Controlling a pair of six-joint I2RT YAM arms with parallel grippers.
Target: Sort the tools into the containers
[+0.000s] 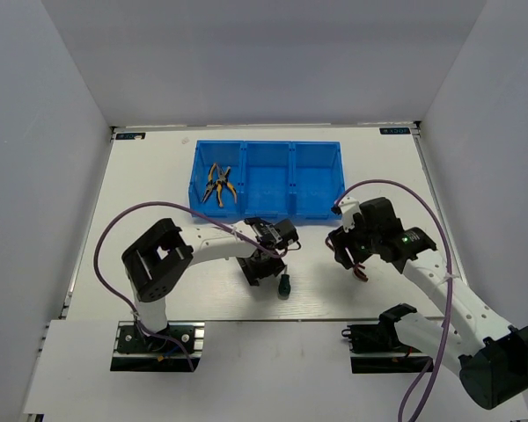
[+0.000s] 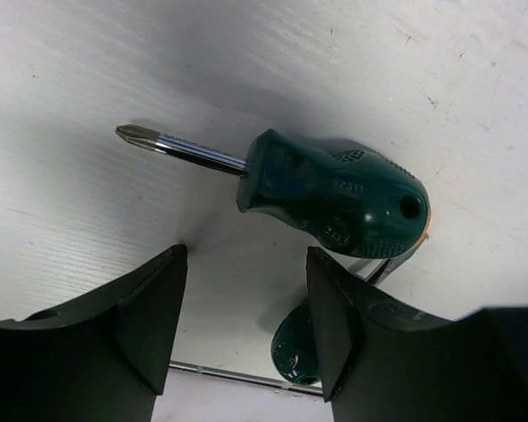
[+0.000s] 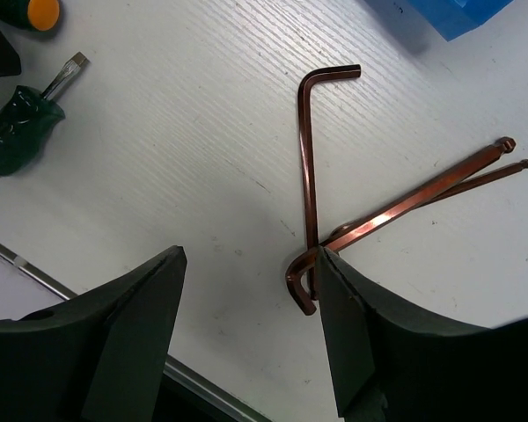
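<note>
The blue bin (image 1: 268,180) stands at the back centre; two yellow-handled pliers (image 1: 219,185) lie in its left compartment. My left gripper (image 1: 262,267) is open and empty just above the table. In the left wrist view (image 2: 246,257) a green-handled Phillips screwdriver (image 2: 339,192) lies just ahead of the fingers, and a second green screwdriver (image 2: 297,348) is half hidden behind the right finger (image 2: 334,308). My right gripper (image 1: 345,255) is open and empty (image 3: 249,257); its right finger (image 3: 343,325) hangs above the bends of the copper-coloured hex keys (image 3: 306,167).
The table's front edge strip (image 2: 229,376) runs a short way from the left gripper and shows in the right wrist view (image 3: 26,266). Both screwdrivers (image 3: 16,141) lie to the left of the right gripper. A bin corner (image 3: 440,13) is ahead of it.
</note>
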